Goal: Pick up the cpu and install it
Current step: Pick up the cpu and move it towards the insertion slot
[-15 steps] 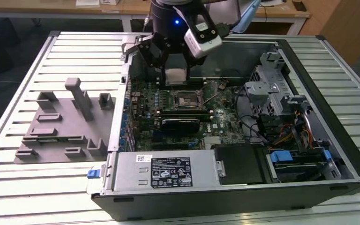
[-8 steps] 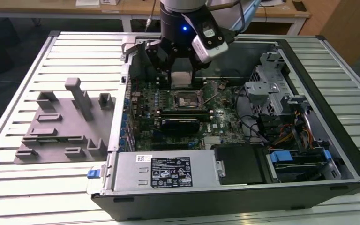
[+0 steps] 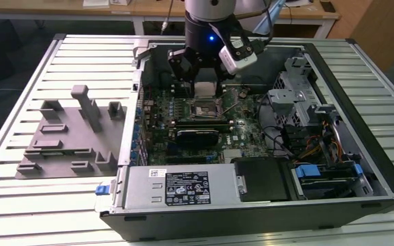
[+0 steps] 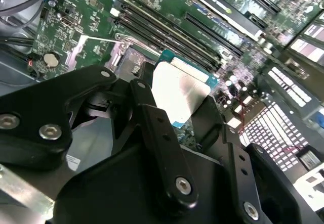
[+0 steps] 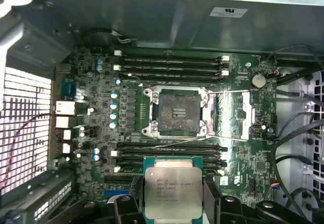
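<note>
We are seeing the gripper (image 5: 173,204) clamping the cpu (image 5: 173,191) by two opposite edges, a black finger (image 5: 211,201) on each side and the silver top facing the first wrist view. So the gripper is clenched on the cpu, and the cpu is hanging in the air, not seated. In the second wrist view the cpu (image 4: 178,87) is sitting between the fingers (image 4: 154,128), its flat face roughly level with the board, in our judgement.

Past the cpu the socket (image 5: 177,114) is lying open with nothing in it. The key relation is that the socket is lying ahead of the held cpu, not straight under it, with a bank of memory slots (image 5: 169,152) running between the two. The cpu is slightly longer than it is wide, and its edges are lining up squarely with the socket's edges. In the exterior view the cpu (image 3: 204,90) is hovering close over the socket (image 3: 206,108). How much of that gap is height we cannot tell.

Beyond the socket more memory slots are running, then the case wall (image 5: 152,21). Well apart from the socket, outside the case on the exterior view's left, a grey fixture plate (image 3: 67,138) is lying on the slatted table (image 3: 19,205).
</note>
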Motion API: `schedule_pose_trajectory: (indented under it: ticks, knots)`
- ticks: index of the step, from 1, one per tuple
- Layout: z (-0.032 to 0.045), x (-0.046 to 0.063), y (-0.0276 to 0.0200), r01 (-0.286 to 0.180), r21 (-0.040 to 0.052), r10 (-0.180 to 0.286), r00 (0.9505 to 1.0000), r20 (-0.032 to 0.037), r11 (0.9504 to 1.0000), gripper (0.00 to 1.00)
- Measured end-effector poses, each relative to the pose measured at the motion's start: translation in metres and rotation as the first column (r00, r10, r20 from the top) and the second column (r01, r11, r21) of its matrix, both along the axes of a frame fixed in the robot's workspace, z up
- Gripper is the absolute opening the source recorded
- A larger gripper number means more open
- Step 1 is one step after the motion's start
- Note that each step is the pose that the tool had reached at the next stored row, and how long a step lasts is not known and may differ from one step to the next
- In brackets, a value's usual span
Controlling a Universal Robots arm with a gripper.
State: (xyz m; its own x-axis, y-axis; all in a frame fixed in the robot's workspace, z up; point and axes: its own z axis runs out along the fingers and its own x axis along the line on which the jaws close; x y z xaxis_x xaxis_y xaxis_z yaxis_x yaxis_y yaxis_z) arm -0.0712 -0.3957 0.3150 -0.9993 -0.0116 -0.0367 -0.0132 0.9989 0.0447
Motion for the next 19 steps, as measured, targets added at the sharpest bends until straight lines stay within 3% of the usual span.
schedule_pose_trajectory:
  ticks: [4,13,19]
  knots:
    - [-0.0039,0.004,0.0028,0.000,0.0000,0.000,1.0000,-0.0014,1.0000,0.55]
    - [-0.0130,0.012,0.0140,0.000,0.0001,0.000,1.0000,-0.0049,1.0000,0.55]
    - [-0.0194,0.013,0.0272,0.000,0.0002,0.000,1.0000,-0.0062,1.0000,0.55]
